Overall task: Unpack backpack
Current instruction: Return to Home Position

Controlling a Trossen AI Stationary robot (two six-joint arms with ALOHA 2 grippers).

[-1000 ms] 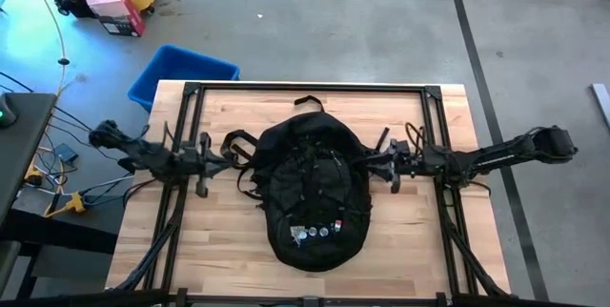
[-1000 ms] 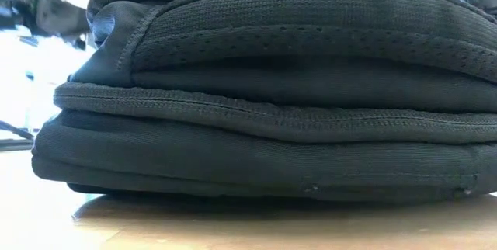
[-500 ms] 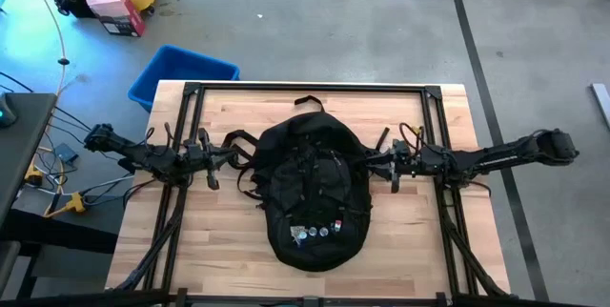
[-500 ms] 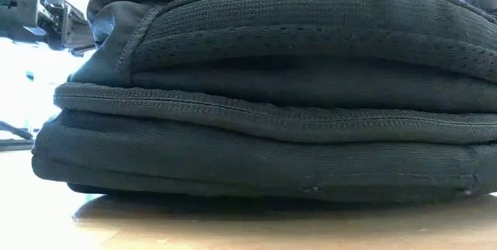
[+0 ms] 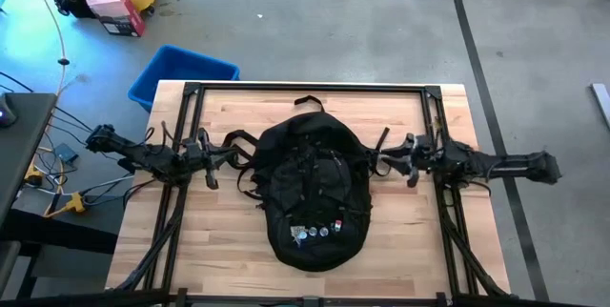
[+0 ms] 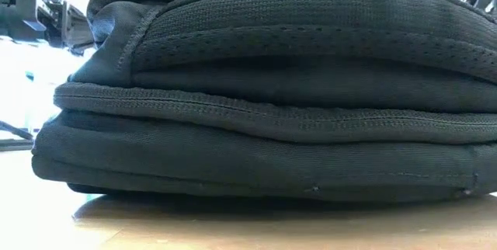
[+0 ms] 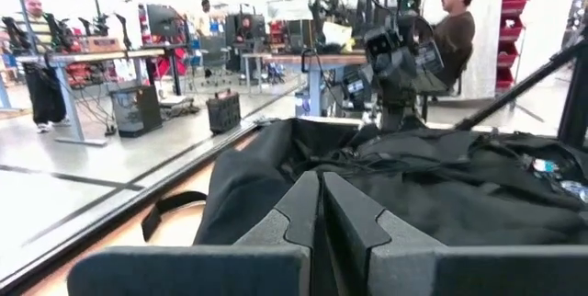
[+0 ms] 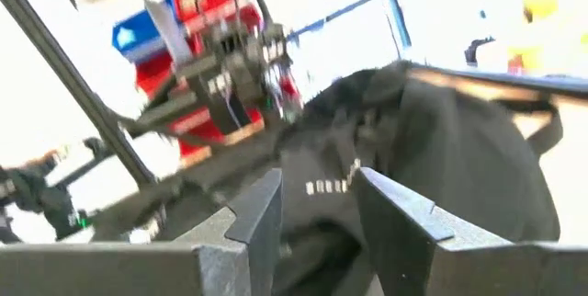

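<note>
Badges (image 5: pixel 319 233) on the backpack (image 5: pixel 313 178) show from above; at table height its black side fills the view; it lies mid-way across the table (image 5: pixel 410 240), between both grippers; left gripper (image 5: pixel 227 151), fingers pressed together and empty, just beside its straps; right gripper (image 5: pixel 381 164), fingers parted and empty, near its other side; blue bin (image 5: pixel 181 71) beyond the table's corner.

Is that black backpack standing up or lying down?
Lying down. From above, the backpack rests flat on the table with its badges facing up; the low view shows its seams running level.
</note>
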